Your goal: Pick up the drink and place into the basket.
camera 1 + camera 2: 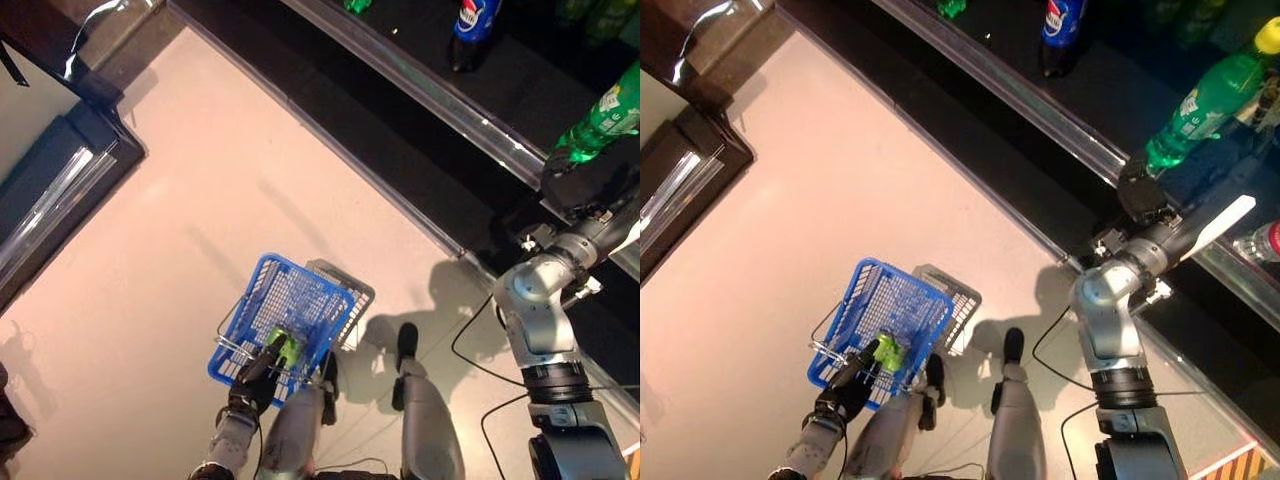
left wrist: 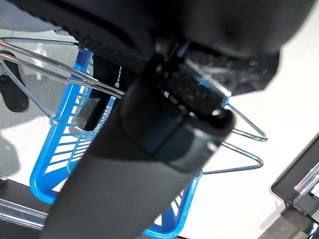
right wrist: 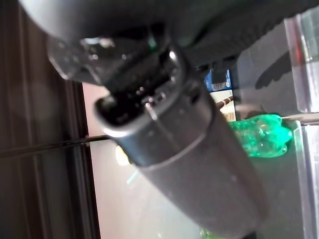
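The blue basket [image 1: 255, 290] hangs off the floor at the lower left. My left hand [image 1: 255, 380] is shut on its thin wire handles [image 2: 239, 149]. A green drink [image 1: 290, 350] lies inside the basket. My right arm reaches to the dark shelf at the right. My right hand [image 1: 1143, 195] is at the base of a green bottle [image 1: 1205, 100] with a yellow cap. That bottle also shows in the right wrist view [image 3: 261, 135], just past the hand. The hand is open and does not grip it yet.
A blue-labelled bottle [image 1: 472, 25] and other green drinks [image 1: 357, 5] stand further along the shelf, behind its shiny front rail [image 1: 430, 90]. A dark glass-fronted cabinet [image 1: 60, 170] stands at the far left. Pale floor lies between them.
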{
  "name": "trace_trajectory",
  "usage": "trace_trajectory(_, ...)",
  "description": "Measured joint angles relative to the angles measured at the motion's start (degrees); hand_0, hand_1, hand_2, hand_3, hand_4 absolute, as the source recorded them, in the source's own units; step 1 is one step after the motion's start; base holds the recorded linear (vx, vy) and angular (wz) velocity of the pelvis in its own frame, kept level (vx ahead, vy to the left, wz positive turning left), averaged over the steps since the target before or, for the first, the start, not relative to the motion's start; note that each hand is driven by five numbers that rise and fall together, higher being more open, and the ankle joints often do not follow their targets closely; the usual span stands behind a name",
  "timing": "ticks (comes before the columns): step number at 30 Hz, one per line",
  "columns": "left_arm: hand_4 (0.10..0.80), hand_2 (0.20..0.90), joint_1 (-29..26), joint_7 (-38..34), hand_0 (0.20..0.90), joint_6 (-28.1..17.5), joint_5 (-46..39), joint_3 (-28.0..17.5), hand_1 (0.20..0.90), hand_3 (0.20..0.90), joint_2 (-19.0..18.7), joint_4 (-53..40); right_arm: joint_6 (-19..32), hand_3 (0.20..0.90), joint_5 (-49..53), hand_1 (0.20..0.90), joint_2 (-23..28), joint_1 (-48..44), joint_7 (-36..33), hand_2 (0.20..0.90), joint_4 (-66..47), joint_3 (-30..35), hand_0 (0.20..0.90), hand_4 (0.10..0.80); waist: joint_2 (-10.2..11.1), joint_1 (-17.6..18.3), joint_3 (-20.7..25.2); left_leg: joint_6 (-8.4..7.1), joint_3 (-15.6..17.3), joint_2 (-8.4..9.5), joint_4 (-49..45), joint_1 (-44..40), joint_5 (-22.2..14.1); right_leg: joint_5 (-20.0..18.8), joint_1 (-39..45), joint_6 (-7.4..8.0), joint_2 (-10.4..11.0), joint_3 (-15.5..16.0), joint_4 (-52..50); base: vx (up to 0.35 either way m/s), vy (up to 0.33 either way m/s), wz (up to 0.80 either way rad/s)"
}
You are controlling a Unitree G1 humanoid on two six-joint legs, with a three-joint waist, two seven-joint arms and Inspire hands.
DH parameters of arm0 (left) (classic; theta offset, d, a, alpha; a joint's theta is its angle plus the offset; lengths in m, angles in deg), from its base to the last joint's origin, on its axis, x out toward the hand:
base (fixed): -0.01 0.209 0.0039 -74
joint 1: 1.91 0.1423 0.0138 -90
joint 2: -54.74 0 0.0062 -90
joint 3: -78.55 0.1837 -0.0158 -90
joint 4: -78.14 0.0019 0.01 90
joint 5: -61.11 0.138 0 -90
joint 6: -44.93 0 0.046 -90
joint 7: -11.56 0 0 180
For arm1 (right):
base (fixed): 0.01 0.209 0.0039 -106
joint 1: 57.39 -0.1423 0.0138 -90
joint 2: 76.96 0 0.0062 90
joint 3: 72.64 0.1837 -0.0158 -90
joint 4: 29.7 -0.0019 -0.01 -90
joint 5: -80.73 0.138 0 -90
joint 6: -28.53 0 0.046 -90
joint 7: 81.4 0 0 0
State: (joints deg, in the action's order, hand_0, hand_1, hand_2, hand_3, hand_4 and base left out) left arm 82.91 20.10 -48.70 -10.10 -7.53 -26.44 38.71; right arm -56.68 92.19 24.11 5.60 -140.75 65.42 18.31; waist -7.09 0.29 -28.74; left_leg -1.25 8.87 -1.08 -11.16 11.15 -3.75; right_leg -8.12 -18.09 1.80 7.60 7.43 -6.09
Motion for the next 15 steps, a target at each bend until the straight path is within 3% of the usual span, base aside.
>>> trace_trajectory(9,0.1,0.3,-0.48,0.05,0.3,0.4,-0.03,-0.04,0.3,0.2,-0.26,-0.04,-1.96,0.9,4.16,0.9,0.62,-5.16,-0.04,0.9,4.05,0.04,0.9,0.8,-0.01,-0.16,-0.21,-0.02,-0.04,0.11,-0.24,0.9,0.02,0.4,-1.29,-0.39,0.15,-0.12,-0.8,0.002,-0.045,-0.01)
trace_trajectory(15,0.1,0.3,-2.18,0.13,0.3,1.06,-0.03,0.23,0.3,0.2,-0.52,-0.13,-3.92,0.9,4.8,0.9,5.35,-13.56,-0.06,0.9,9.73,0.03,0.9,0.8,-0.78,-0.45,-1.49,-0.01,-0.12,0.05,-0.87,2.25,0.0,0.04,-2.33,-0.3,0.07,-0.11,-0.87,0.008,-0.045,0.0)
